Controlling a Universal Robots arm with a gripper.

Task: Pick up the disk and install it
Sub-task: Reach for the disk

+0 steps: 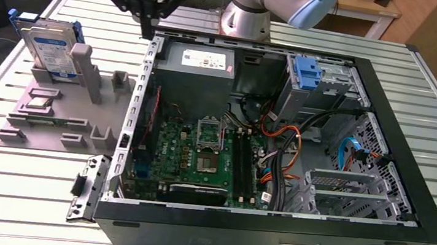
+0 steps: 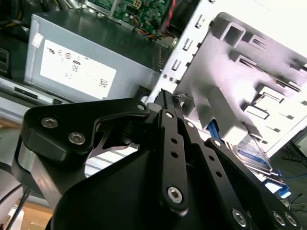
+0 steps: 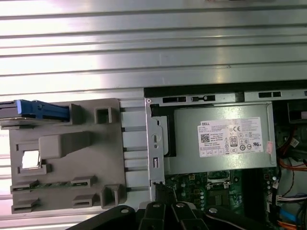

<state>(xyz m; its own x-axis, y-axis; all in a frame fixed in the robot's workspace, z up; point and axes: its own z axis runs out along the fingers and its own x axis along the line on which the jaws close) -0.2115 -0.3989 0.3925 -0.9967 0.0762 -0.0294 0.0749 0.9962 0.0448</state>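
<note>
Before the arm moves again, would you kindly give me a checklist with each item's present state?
1. The disk stands upright in the grey fixture: ok.
2. The gripper carries nothing: ok.
3. The gripper is above the disk: not ok, it hangs beside the computer case corner.
4. Jaws open for grasping: not ok, shut.
5. Bay in the computer case free: cannot tell.

Flat silver disk [image 1: 50, 47] with white-and-blue label, bright blue frame. Matte grey plastic holder [image 1: 53, 123]. Green circuit board [image 1: 190, 156], black metal case [image 1: 272, 229].
</note>
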